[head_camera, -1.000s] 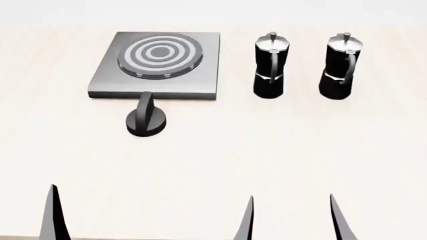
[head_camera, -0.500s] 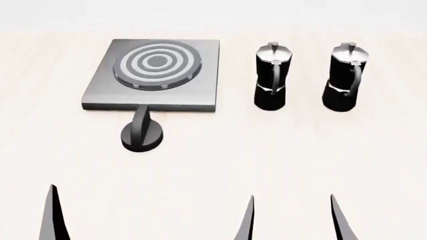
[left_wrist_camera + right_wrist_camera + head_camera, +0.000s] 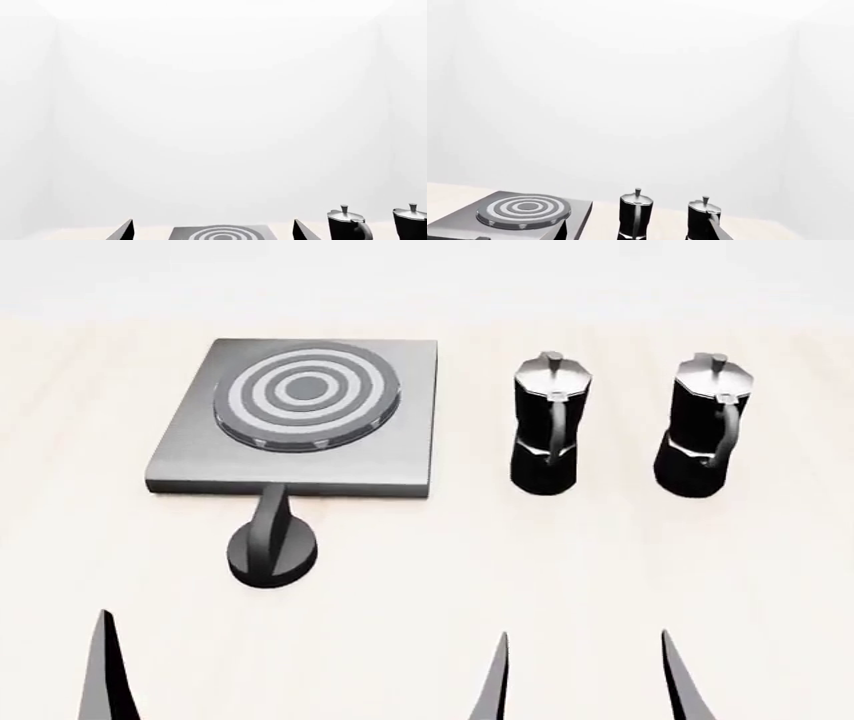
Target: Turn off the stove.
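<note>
Stove plate (image 3: pixel 300 420) sits in the upper left of the head frame, flat on the pale table (image 3: pixel 427 570), its ringed burner (image 3: pixel 304 393) toward the far side. The black knob (image 3: pixel 274 545) stands just below the plate's near edge, at left of centre, its ridge pointing up the frame toward the plate. Two black pots with silver lids stand upright to the right of the plate, one (image 3: pixel 547 425) in the upper middle and the other (image 3: pixel 705 428) in the upper right, apart from each other.

The right gripper (image 3: pixel 585 680) shows at the bottom right as two dark finger tips set well apart, with nothing between them. The left gripper (image 3: pixel 212 231) shows only one tip in the head frame's bottom left; its own camera shows both tips spread wide at the bottom edge, with the plate between them in the frame. Both grippers are well short of the knob.
</note>
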Available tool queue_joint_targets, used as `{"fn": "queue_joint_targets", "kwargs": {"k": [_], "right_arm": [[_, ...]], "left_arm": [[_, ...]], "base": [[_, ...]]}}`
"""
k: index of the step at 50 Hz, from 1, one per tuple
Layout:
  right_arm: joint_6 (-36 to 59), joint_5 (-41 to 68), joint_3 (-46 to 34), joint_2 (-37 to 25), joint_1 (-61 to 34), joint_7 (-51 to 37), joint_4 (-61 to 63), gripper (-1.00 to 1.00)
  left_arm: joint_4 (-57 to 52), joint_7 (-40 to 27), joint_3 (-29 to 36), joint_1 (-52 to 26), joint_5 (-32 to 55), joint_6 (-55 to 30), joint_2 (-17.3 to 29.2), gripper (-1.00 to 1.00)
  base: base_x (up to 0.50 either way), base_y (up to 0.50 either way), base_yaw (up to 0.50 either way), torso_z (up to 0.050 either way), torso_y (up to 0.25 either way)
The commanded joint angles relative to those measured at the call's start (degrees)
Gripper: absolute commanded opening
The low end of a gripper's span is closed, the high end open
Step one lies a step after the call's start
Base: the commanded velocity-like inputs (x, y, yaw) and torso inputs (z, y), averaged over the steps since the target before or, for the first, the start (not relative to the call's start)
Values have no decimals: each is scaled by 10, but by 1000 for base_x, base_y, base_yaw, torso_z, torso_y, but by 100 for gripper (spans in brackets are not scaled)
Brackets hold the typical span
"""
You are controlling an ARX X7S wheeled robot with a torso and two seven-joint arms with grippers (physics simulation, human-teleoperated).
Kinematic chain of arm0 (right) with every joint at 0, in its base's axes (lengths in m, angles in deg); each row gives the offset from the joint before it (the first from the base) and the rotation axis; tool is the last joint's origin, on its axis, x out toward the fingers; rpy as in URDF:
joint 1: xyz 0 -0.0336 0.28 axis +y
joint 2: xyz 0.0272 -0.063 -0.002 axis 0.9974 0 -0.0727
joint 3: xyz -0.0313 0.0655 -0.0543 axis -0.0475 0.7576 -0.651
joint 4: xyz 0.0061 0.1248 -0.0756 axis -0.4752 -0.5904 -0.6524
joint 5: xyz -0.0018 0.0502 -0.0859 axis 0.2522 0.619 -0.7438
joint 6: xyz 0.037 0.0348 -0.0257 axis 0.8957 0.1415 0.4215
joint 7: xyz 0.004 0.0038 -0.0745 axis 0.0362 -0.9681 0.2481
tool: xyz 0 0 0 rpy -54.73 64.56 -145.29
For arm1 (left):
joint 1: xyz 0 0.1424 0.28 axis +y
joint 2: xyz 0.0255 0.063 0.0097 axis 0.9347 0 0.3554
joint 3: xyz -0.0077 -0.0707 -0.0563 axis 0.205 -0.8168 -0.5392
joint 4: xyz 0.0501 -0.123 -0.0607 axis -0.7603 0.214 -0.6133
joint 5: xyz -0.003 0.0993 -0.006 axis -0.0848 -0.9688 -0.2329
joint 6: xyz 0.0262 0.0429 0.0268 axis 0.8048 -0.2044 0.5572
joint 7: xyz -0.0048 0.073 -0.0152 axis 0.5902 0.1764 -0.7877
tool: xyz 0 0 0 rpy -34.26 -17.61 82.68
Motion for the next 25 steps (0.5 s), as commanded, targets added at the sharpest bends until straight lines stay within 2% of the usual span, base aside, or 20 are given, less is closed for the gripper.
{"fn": "queue_joint_targets", "kwargs": {"k": [1,25], "right_arm": [[-2,1,-3,-3,-1,-3,-3,100],[-1,6,-8,-9,-3,-10,-3,100]], "left_arm": [[2,-4,2,-1,1,2,3,100],[3,-11,8,-1,3,3,9,100]], "base": [[195,0,0,0,0],[198,0,0,0,0]]}}
